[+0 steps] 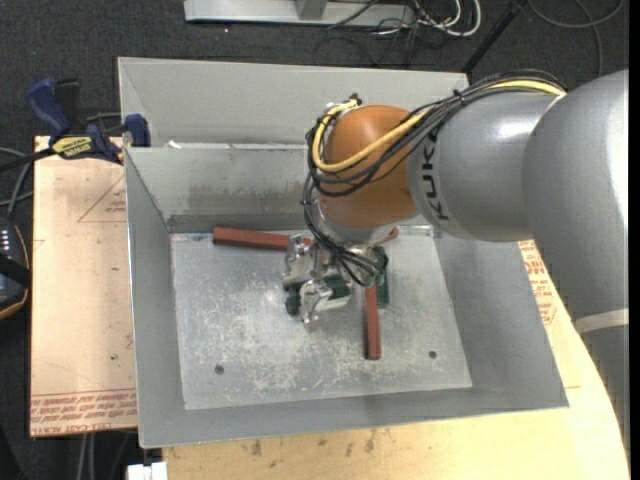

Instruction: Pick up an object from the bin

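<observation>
My gripper [315, 296] hangs low over the middle of the floor of the bin [230, 363], with my arm reaching in from the right and my wrist directly above it. Behind it and to the left, one long bar [250, 238] lies crosswise at the foot of the back wall, its right end close to my gripper. Just to the right of my gripper a second bar [372, 332] lies front to back, its far end under my wrist and its near end pointing toward the front wall. The two bars lie apart, at roughly a right angle.
</observation>
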Available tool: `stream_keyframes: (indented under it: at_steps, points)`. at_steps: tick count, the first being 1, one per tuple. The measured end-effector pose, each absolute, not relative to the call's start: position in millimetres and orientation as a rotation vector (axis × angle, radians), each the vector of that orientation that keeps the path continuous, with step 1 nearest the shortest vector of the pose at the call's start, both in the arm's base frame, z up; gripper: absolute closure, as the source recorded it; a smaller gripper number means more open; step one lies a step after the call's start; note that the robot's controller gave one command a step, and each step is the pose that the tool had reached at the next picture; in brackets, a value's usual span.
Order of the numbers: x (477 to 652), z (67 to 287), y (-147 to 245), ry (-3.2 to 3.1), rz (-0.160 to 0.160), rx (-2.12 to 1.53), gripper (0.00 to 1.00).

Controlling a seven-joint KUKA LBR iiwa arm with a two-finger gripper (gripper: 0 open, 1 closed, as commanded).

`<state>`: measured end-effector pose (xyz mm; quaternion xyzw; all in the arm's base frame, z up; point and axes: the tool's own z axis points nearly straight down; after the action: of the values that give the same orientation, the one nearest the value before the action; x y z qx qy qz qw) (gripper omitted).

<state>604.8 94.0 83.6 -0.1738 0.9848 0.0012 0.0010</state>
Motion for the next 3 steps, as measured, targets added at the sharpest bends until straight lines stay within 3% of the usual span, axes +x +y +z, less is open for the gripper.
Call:
stream_keyframes:
  at_steps: [1, 2, 3]
  points:
    - [604.7, 85, 94, 3.091, 0.004, -0.545, 1.0]
    - [577.5, 87, 93, 2.981, 0.002, -0.937, 1.0]
    - [577.5, 87, 93, 2.981, 0.002, -0.937, 1.0]
